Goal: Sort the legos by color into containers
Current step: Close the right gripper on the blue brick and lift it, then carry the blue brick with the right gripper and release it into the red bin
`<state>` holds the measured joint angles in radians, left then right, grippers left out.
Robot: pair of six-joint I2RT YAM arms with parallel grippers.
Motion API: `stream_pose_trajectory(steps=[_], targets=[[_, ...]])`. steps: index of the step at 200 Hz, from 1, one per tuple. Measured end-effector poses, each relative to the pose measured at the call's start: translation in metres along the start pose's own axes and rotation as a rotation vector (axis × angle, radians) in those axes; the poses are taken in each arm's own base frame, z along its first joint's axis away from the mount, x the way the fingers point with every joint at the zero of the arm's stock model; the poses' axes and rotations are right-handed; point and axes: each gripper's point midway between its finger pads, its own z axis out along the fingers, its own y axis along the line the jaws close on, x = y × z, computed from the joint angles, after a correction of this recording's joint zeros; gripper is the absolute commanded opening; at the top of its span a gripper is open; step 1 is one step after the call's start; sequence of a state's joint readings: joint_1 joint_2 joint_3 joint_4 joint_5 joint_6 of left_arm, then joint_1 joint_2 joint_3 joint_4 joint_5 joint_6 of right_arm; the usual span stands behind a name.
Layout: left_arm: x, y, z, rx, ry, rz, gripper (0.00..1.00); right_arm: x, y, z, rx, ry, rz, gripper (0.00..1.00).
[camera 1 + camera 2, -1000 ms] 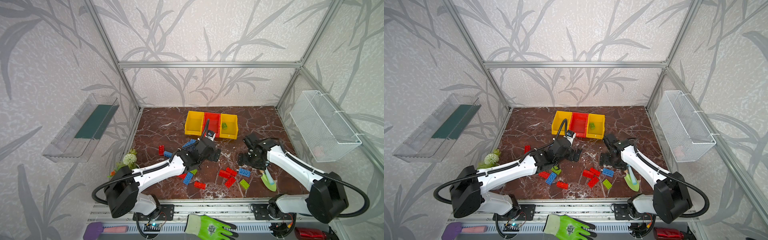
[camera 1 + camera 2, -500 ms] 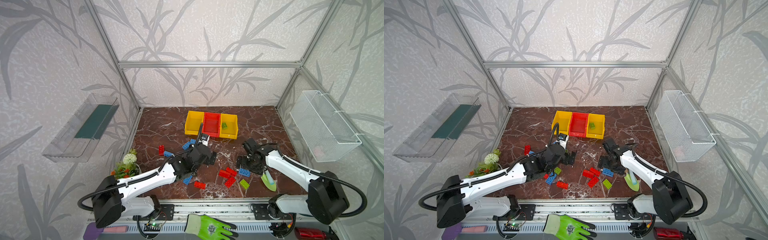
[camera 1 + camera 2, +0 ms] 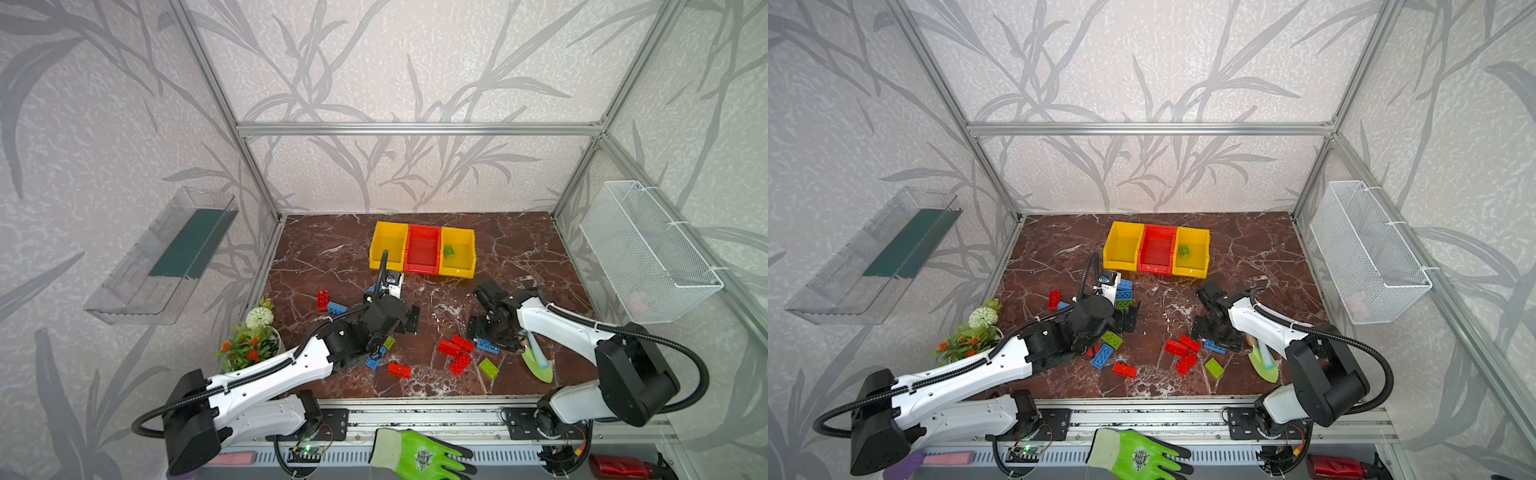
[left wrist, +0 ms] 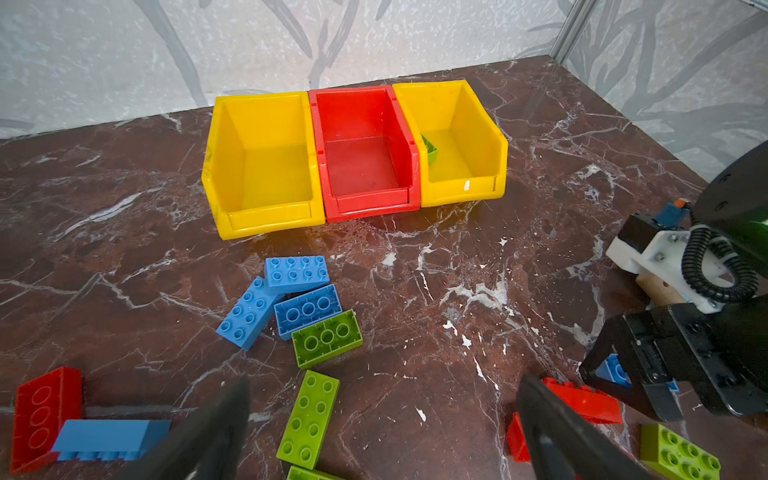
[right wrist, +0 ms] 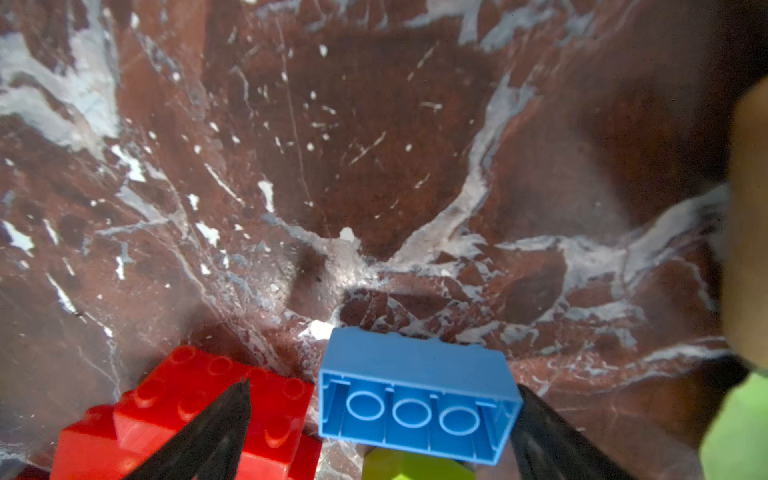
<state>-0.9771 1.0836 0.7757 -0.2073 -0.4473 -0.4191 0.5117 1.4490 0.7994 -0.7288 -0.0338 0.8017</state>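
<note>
Legos (image 3: 455, 353) lie scattered in loose groups over the near half of the worktop (image 3: 332, 249). Only one lime green brick (image 3: 449, 251) is binned, inside the right-hand yellow bin of the containers (image 4: 365, 201). These stand joined in a row toward the back wall, and the left wrist view shows the left yellow bin and the middle red bin empty. On that evidence sorting is judged to be at an early stage. The right tool (image 5: 382, 386) is low over the worktop with jaws wide. It straddles a blue brick (image 5: 417, 399) that lies on its side, hollow underside toward the wrist camera. One finger is over the neighbouring red bricks (image 5: 166, 395) and the other is close to the brick's far end. No closure on it is seen, and the brick rests on the worktop. The jaws line up with the brick's long axis, which suggests a grip by its ends is intended, though the red bricks just beside it could foul the near finger. The left tool (image 4: 384, 382) is also wide and empty. It is over bare worktop beside a green brick (image 4: 309, 419) and faces the containers, with a blue group (image 4: 297, 272) between. A green trowel (image 3: 538, 365) lies just beside the right tool and is not part of the sort.
</note>
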Motion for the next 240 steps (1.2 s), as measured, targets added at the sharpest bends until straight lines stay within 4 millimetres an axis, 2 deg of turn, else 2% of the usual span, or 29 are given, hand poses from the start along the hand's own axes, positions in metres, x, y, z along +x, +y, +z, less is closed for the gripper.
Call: stream_pose_trajectory(steps=[43,87,113,139,168,185,206,240], targets=[[-0.001,0.003,-0.003,-0.002,-0.009,-0.004,0.99,-0.002,-0.005,0.0,0.027,-0.014,0.0,0.93],[0.0,0.003,-0.003,-0.003,-0.006,-0.002,0.99,0.0,-0.006,0.008,0.041,0.009,-0.005,0.71],[0.0,0.003,-0.003,-0.004,-0.004,0.0,0.99,0.003,-0.007,0.015,0.055,0.034,-0.004,0.65],[0.001,0.005,-0.002,-0.017,-0.002,0.009,0.99,0.003,-0.007,0.015,0.055,0.034,-0.009,0.56],[0.003,0.006,0.006,-0.056,0.021,0.035,0.99,0.0,-0.004,0.009,0.054,0.033,-0.027,0.51],[0.0,0.006,0.011,-0.072,0.029,0.048,0.99,-0.011,0.008,-0.005,0.035,0.013,-0.046,0.5],[-0.008,0.011,0.017,-0.085,0.035,0.032,0.99,-0.037,0.036,-0.03,-0.022,-0.047,-0.076,0.48],[-0.024,0.049,0.029,-0.154,0.042,-0.05,0.99,-0.078,0.08,-0.062,-0.097,-0.125,-0.118,0.48]])
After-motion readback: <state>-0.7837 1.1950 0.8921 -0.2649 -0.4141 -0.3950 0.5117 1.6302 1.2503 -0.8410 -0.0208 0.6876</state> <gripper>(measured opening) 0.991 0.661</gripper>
